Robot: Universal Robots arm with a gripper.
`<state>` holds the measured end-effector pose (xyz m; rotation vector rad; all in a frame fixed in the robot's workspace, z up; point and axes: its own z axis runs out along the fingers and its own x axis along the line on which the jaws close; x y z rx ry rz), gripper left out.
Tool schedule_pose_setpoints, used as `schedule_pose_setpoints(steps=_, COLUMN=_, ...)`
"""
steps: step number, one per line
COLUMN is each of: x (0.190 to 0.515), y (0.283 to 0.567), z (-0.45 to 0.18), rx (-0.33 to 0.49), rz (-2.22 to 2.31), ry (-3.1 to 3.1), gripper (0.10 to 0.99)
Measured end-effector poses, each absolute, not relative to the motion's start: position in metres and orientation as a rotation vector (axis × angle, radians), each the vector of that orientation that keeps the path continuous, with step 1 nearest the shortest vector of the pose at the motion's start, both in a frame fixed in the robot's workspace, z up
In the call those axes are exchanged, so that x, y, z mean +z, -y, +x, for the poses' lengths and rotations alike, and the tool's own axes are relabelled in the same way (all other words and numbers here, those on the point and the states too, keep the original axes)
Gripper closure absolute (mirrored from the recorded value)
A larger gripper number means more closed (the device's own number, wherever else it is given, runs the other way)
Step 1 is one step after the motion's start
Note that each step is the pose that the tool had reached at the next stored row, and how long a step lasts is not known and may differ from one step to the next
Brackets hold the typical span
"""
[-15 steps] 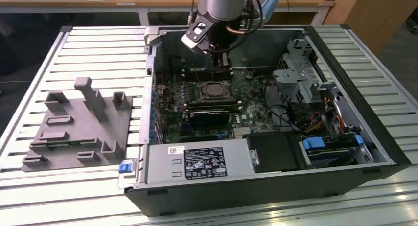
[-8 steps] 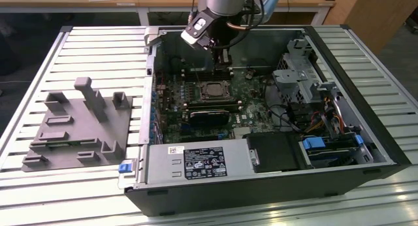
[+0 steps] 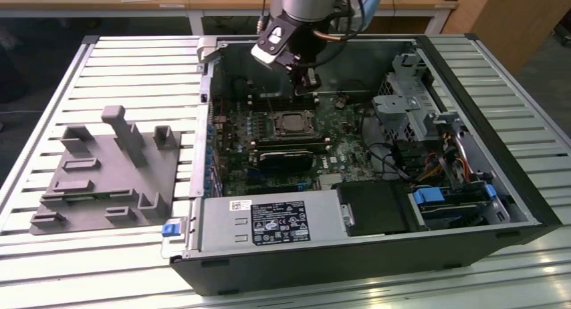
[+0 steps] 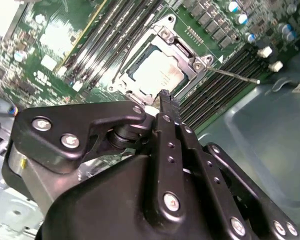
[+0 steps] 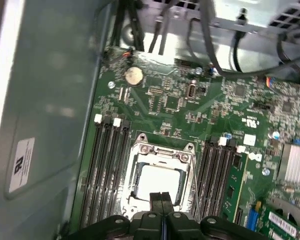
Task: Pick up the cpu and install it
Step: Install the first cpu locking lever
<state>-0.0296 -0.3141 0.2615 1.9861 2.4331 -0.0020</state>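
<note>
The cpu (image 3: 292,124) lies flat in the motherboard socket inside the open computer case, its pale silver top facing up. It also appears in both wrist views, cpu (image 4: 157,75) and cpu (image 5: 157,185), framed by the metal socket bracket (image 5: 162,150). My gripper (image 3: 306,91) hangs a little above the board, just beyond the socket's far side. Its black fingers are pressed together with nothing between them, as the gripper (image 4: 165,97) and gripper (image 5: 161,197) show.
A grey plastic holder block (image 3: 103,175) rests on the slatted table at the exterior view's left. Memory slots (image 5: 107,170) flank the socket. The power supply (image 3: 267,222), the drive cage (image 3: 406,112), loose cables (image 3: 437,165) and the case walls (image 3: 207,88) crowd the board.
</note>
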Motion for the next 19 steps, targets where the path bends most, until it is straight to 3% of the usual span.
schedule_pose_setpoints(steps=19, x=0.2609, y=0.3141, z=-0.0296, rx=-0.003, rz=1.537, ry=-2.738, gripper=0.980)
